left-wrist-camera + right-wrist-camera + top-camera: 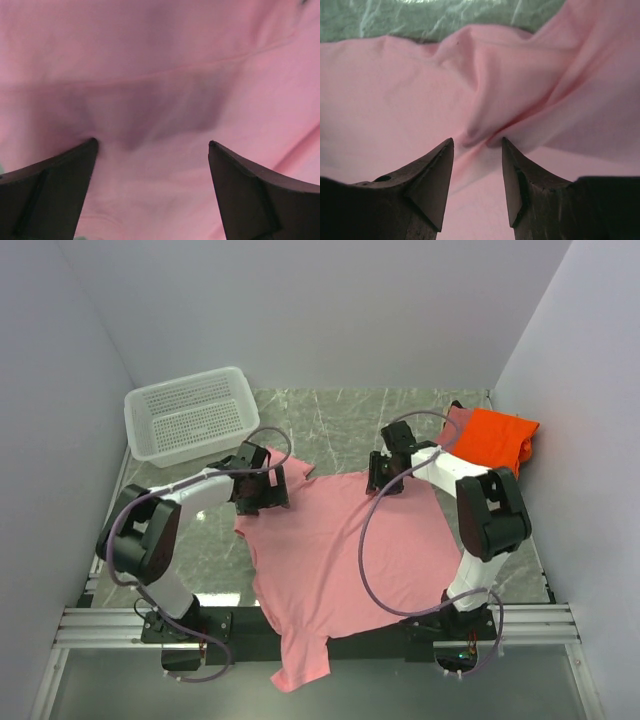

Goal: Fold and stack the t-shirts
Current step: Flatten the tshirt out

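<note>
Light pink t-shirt (pixel 340 550): spread unfolded, just right of basket (pixel 190 415).
Orange t-shirt (pixel 495 437): folded, well right of basket, possibly atop a dusty rose one.
Left gripper (pixel 152 150): released, wide, over the pink shirt's basket-side corner.
Right gripper (pixel 477 145): part-open astride a cloth ridge.
Remaining: fold and stack pink.

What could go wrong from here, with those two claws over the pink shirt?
1. The right claw has only a thin ridge of the pink shirt at its tips. It may pinch too little, and the cloth could slip out.
2. The left claw stands wide open over flat cloth, so closing there might catch nothing.
3. One end of the shirt hangs over the near edge of the table. An uneven pull could drag it further off.
</note>
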`<state>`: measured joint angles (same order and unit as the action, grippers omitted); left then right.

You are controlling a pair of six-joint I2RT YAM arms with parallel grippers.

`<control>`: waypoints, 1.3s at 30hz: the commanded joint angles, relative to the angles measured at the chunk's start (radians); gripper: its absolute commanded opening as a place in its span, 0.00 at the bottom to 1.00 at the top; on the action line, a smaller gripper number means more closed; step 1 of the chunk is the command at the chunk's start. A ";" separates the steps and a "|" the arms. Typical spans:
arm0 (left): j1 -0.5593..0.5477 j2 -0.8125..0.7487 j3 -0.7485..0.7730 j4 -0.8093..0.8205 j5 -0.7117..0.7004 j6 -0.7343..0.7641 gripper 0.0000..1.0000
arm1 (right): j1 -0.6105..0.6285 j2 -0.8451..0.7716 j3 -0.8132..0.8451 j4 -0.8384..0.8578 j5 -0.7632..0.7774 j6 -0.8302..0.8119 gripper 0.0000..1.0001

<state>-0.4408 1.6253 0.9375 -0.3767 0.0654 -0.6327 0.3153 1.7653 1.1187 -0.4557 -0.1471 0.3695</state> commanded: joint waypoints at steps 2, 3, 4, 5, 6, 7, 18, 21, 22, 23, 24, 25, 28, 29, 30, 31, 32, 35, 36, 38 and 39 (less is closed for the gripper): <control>0.002 0.079 0.076 0.088 0.048 0.027 0.99 | 0.004 0.097 0.091 -0.006 0.033 0.000 0.50; 0.002 0.106 0.096 0.090 0.056 0.031 0.99 | 0.004 0.111 0.102 -0.018 0.044 0.003 0.50; 0.002 0.123 0.109 0.091 0.059 0.034 0.99 | 0.004 0.137 0.127 -0.050 0.081 0.005 0.50; 0.002 0.139 0.124 0.087 0.060 0.044 0.99 | 0.002 0.147 0.139 -0.067 0.101 0.015 0.49; 0.002 0.172 0.156 0.084 0.062 0.047 0.99 | 0.002 0.160 0.153 -0.084 0.119 0.020 0.49; 0.004 0.189 0.174 0.082 0.060 0.050 0.99 | -0.001 0.180 0.173 -0.112 0.136 0.025 0.49; 0.019 0.332 0.503 -0.033 -0.053 0.110 0.99 | -0.025 0.263 0.403 -0.251 0.173 0.043 0.49; 0.019 0.197 0.479 -0.001 -0.047 0.107 0.99 | -0.025 0.255 0.431 -0.258 0.149 0.028 0.49; 0.019 0.152 0.460 0.013 -0.050 0.102 0.99 | -0.024 0.250 0.441 -0.258 0.150 0.026 0.49; 0.019 0.055 0.404 0.018 -0.058 0.087 0.99 | -0.025 0.247 0.446 -0.261 0.150 0.026 0.49; 0.017 0.004 0.367 0.021 -0.062 0.077 0.99 | -0.024 0.244 0.451 -0.261 0.149 0.028 0.49; 0.019 -0.048 0.327 0.019 -0.064 0.068 0.99 | -0.025 0.232 0.449 -0.259 0.124 0.032 0.49; 0.019 -0.221 0.157 -0.013 -0.124 -0.007 0.99 | -0.025 0.197 0.431 -0.250 0.106 0.043 0.50; 0.020 -0.287 0.114 -0.025 -0.131 -0.022 0.96 | -0.024 0.186 0.425 -0.247 0.101 0.046 0.49; 0.020 -0.315 0.034 -0.042 -0.142 -0.038 0.91 | -0.024 0.163 0.417 -0.242 0.095 0.051 0.49; 0.020 -0.343 -0.006 -0.050 -0.144 -0.051 0.86 | -0.024 0.151 0.403 -0.241 0.089 0.055 0.49; 0.022 -0.393 -0.081 -0.057 -0.145 -0.082 0.75 | -0.022 0.134 0.394 -0.241 0.080 0.060 0.49; 0.024 -0.487 -0.205 -0.045 -0.124 -0.131 0.58 | -0.025 0.073 0.360 -0.230 0.063 0.069 0.49; 0.024 -0.505 -0.230 -0.033 -0.118 -0.143 0.54 | -0.021 0.047 0.346 -0.235 0.061 0.071 0.49; 0.024 -0.533 -0.281 -0.027 -0.105 -0.166 0.51 | -0.021 0.017 0.334 -0.239 0.058 0.072 0.49; 0.024 -0.535 -0.293 -0.030 -0.099 -0.170 0.51 | -0.018 -0.009 0.325 -0.242 0.058 0.072 0.49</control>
<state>-0.4198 1.1404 0.6750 -0.4149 -0.0475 -0.7391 0.2939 1.8526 1.4578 -0.6987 -0.0742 0.4297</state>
